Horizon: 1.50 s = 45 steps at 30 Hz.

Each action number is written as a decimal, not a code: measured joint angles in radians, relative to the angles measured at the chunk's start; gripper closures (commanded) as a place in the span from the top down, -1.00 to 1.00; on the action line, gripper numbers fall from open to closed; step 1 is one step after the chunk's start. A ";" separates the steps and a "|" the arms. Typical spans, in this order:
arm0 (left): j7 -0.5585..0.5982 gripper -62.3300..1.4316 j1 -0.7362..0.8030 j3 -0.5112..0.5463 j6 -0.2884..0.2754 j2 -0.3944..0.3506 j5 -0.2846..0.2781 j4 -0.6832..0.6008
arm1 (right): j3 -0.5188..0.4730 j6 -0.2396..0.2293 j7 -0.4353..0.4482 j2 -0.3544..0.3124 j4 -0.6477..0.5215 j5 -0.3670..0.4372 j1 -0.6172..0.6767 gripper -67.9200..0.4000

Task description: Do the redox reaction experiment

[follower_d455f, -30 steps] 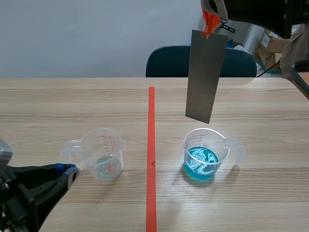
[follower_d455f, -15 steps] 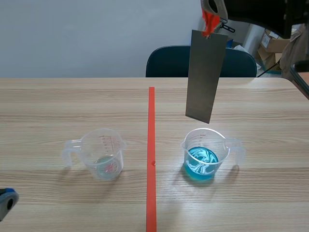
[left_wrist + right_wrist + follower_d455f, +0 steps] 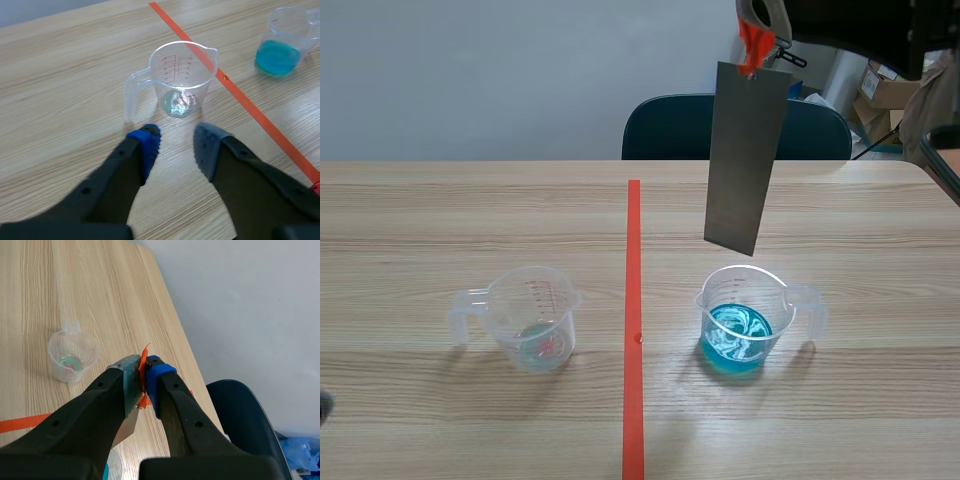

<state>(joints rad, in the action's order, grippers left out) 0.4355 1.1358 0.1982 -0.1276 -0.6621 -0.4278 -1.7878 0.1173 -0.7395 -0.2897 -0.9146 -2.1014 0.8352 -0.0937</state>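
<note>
The right gripper (image 3: 144,371) is up high and clenched on the orange-tagged top end of the metal strip (image 3: 745,155), which hangs tilted with its lower edge above the far rim of the blue-solution cup (image 3: 738,320), not yet in the liquid. That looks like the step in hand: getting the strip down into the blue. To do it well, I'd say bring the arm slightly toward the robot first so the strip's lower corner is centred over the cup's mouth rather than its rim. Then lower it slowly and straight, because a light plastic cup could tip or skid if the strip catches its wall. Stop once the lower end is wetted, and keep the grip firm on the tagged end so the strip doesn't swing. Over on the other side of the red tape line (image 3: 634,300), the left gripper (image 3: 175,145) is released and empty, its fingers spread just short of the clear cup (image 3: 182,80), which holds only a little residue at the bottom. As for changes, a second ago the left arm filled the scene view's near-left corner beside that clear cup. It has since pulled back almost out of that view, while the strip, the right arm and both cups have not moved.
</note>
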 measured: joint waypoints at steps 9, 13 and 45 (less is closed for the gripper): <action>0.003 0.75 0.000 0.000 0.000 0.000 -0.033 0.000 | 0.000 0.000 0.000 0.000 0.000 0.000 0.000 -0.97; 0.003 0.89 0.000 0.000 0.000 0.000 -0.037 0.000 | 0.000 0.000 0.000 0.000 0.000 0.000 0.000 -0.97; 0.000 1.00 -0.003 0.000 0.003 0.000 -0.025 0.000 | 0.000 0.000 0.000 0.000 0.000 0.000 0.000 -0.97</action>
<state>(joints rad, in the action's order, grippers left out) 0.4358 1.1324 0.1982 -0.1246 -0.6624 -0.4526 -1.7878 0.1173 -0.7395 -0.2897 -0.9146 -2.1014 0.8352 -0.0937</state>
